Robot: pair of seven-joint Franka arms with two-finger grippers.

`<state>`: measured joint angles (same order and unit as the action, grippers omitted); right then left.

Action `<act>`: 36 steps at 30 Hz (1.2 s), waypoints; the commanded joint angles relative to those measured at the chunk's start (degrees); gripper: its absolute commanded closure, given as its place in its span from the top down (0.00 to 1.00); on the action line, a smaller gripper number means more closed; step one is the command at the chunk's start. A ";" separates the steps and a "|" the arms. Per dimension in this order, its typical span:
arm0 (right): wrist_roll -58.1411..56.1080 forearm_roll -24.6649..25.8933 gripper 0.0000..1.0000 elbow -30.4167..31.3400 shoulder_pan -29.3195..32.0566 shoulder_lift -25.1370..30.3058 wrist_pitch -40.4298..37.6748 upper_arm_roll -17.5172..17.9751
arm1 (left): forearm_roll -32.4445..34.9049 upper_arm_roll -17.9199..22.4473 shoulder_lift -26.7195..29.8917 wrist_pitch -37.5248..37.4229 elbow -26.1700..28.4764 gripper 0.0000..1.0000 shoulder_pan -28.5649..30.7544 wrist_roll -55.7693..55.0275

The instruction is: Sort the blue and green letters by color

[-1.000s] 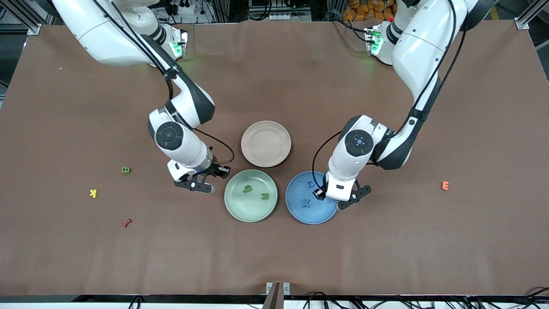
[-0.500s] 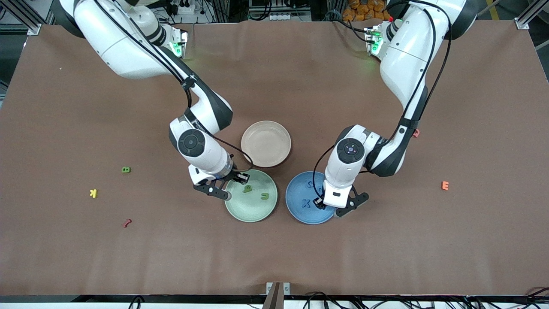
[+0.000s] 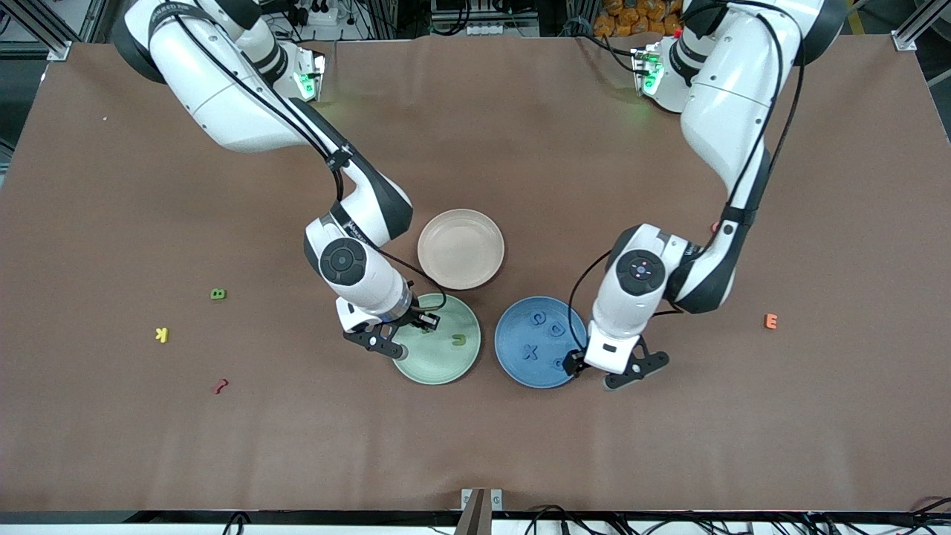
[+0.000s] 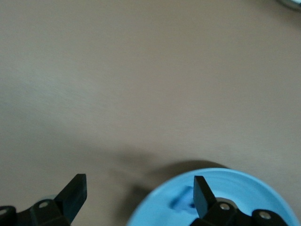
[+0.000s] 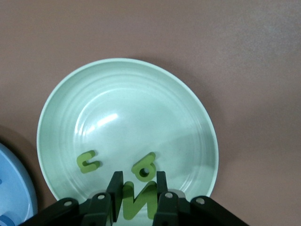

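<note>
The blue and green letters are mostly sorted: nearest the front camera, four blue pieces lie in the blue plate point(image 3: 513, 368), the X point(image 3: 530, 351) and the P point(image 3: 559, 363) toward its nearer rim, the C point(image 3: 538, 319) and the D point(image 3: 556, 329) farther up. The left gripper point(image 3: 620, 369) now hangs over that plate's edge at the left arm's end, fingers spread wide with nothing between them; a second ago it was shut above the plate, and the P, which could not be seen in the dish then, now lies there, so I judge it has just let that letter drop and is drawing off. Beside it, the green plate point(image 3: 435, 371) holds the u point(image 3: 458, 340) and a small b point(image 5: 144, 171). The right gripper point(image 3: 401, 336) has come in from the bare table and now stands over that plate's rim, fingers pinched on the green N point(image 5: 138, 201); releasing it looks like the next step. Farther off sits the beige plate point(image 3: 461, 248), with no letter in it. Toward the right arm's end the green B point(image 3: 218, 294) lies on the table, the one piece of the two colours not yet in a dish, near the yellow K point(image 3: 161, 334) and a dark red squiggle point(image 3: 221, 386). An orange E point(image 3: 771, 321) lies toward the left arm's end.
</note>
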<state>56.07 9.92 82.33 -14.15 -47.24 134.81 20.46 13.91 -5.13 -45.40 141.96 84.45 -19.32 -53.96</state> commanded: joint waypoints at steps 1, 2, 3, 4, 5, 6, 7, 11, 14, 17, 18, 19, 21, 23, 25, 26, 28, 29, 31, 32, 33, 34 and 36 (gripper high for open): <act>0.88 0.36 0.74 -2.43 -0.61 -1.01 -0.78 -0.33 | 1.04 -1.28 10.40 -1.25 12.74 1.00 3.50 6.58; 0.88 0.36 0.78 -2.43 -0.52 -0.92 -0.87 -0.33 | 0.95 -1.37 12.51 -1.25 15.19 1.00 4.46 8.42; 0.88 0.45 0.84 -2.43 -0.61 -0.75 -0.95 -0.33 | 0.77 -1.46 14.35 -1.25 17.39 1.00 5.51 10.61; 0.88 0.36 0.95 -2.43 -0.61 -0.40 -1.04 -0.33 | 0.60 -1.72 16.11 -1.25 19.68 1.00 6.57 12.98; 0.79 0.36 1.00 -2.43 -0.52 -0.05 -1.13 -0.33 | 0.51 -2.07 17.26 -1.25 21.18 1.00 7.36 14.57; 0.62 0.62 1.00 -2.43 -0.44 0.31 -1.22 -0.33 | 0.51 -2.42 18.49 -1.16 22.67 1.00 8.41 15.98; 0.53 0.88 1.00 -2.35 -0.26 0.40 -1.39 -0.25 | 0.51 -2.95 19.55 -1.16 24.17 1.00 9.73 17.30; -0.79 0.89 1.00 -2.35 0.71 2.50 -5.87 -0.16 | 0.51 -6.02 22.36 -1.07 28.04 1.00 14.48 19.51; -3.59 0.80 1.00 -2.26 2.20 4.78 -9.56 0.02 | 0.51 -8.57 25.87 -1.07 32.25 1.00 18.95 21.78; -7.80 0.62 1.00 -1.82 4.22 7.50 -15.70 0.19 | 0.42 -11.38 29.39 -1.07 36.38 1.00 24.14 25.30; -9.65 0.62 1.00 -1.73 4.92 8.47 -17.98 0.19 | 0.42 -12.52 30.45 -1.07 37.44 1.00 26.07 26.09; -11.23 0.62 1.00 -1.73 5.45 9.18 -19.92 0.19 | 0.33 -13.58 31.07 -1.07 38.24 1.00 27.48 26.62; -15.19 0.62 1.00 -1.29 6.59 10.85 -23.96 0.11 | 0.33 -16.04 32.30 -1.07 39.99 1.00 30.99 27.50; -18.79 0.62 1.00 0.19 8.52 12.69 -26.35 0.10 | 0.33 -18.76 33.27 -1.07 41.67 1.00 34.25 28.30; -22.31 0.71 1.00 3.00 10.63 14.98 -26.71 0.10 | 0.24 -21.49 34.23 -1.07 42.90 1.00 37.15 28.30; -24.24 0.71 1.00 4.84 11.68 16.29 -26.62 0.10 | 0.16 -22.72 34.41 -1.16 43.08 1.00 38.30 28.21; -27.67 0.71 1.00 7.57 13.71 18.14 -26.62 0.02 | 0.16 -24.48 34.41 -1.51 42.90 1.00 40.06 27.95; -29.08 0.71 1.00 8.89 14.85 19.02 -26.53 0.02 | 0.16 -25.01 34.33 -1.94 42.47 1.00 40.41 27.77; -31.63 0.71 1.00 11.26 16.87 20.34 -26.36 0.02 | -0.28 -25.45 34.41 -3.78 41.50 1.00 40.42 27.77; -32.42 0.71 1.00 12.15 17.66 20.87 -26.36 0.02 | -0.89 -25.45 34.41 -4.93 40.63 1.00 40.42 27.77; -32.87 0.71 1.00 12.85 18.19 21.31 -26.18 0.02 | -1.68 -25.45 34.41 -6.42 39.31 1.00 40.42 27.77; -33.31 0.80 1.00 13.64 18.89 21.75 -26.18 0.02 | -2.82 -25.54 34.33 -8.08 37.65 1.00 40.42 28.03; -34.10 0.88 1.00 15.14 20.21 22.37 -25.83 0.02 | -4.76 -25.54 33.89 -12.56 34.05 1.00 40.24 28.30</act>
<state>24.56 10.35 89.94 2.91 -29.54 107.19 19.96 12.88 -29.49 -12.52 137.52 124.31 20.22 -26.29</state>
